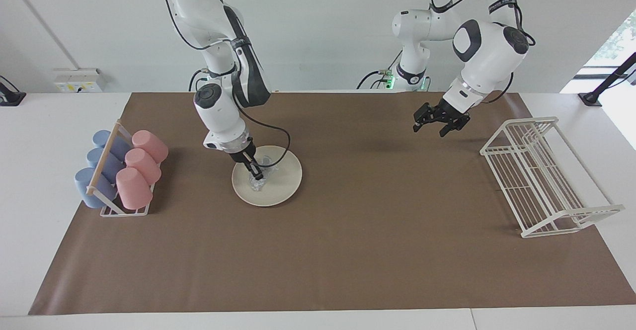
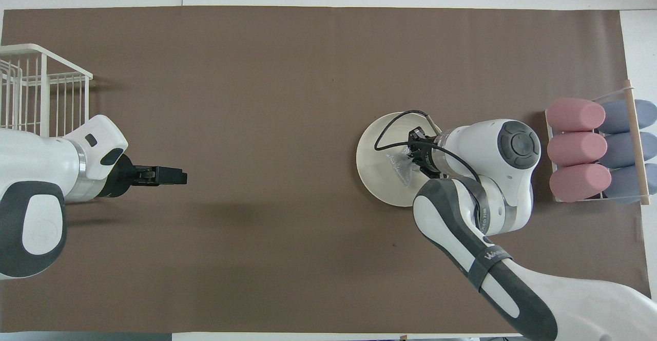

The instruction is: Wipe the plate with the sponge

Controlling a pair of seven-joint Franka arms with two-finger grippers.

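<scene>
The cream-white plate [image 1: 285, 183] lies on the brown mat toward the right arm's end of the table; it also shows in the overhead view [image 2: 373, 164]. My right gripper [image 1: 256, 173] reaches down onto the plate and is shut on the silvery mesh sponge [image 1: 259, 184], which presses on the plate's middle. The sponge [image 2: 401, 167] shows in the overhead view beside the right gripper [image 2: 413, 157], whose wrist covers part of the plate. My left gripper [image 1: 439, 123] is open and empty and waits above the mat near the wire rack; it also shows in the overhead view [image 2: 172, 175].
A holder with pink and blue cups [image 1: 124, 171] stands at the right arm's end of the mat [image 2: 590, 151]. A white wire dish rack [image 1: 541, 181] stands at the left arm's end [image 2: 36, 89].
</scene>
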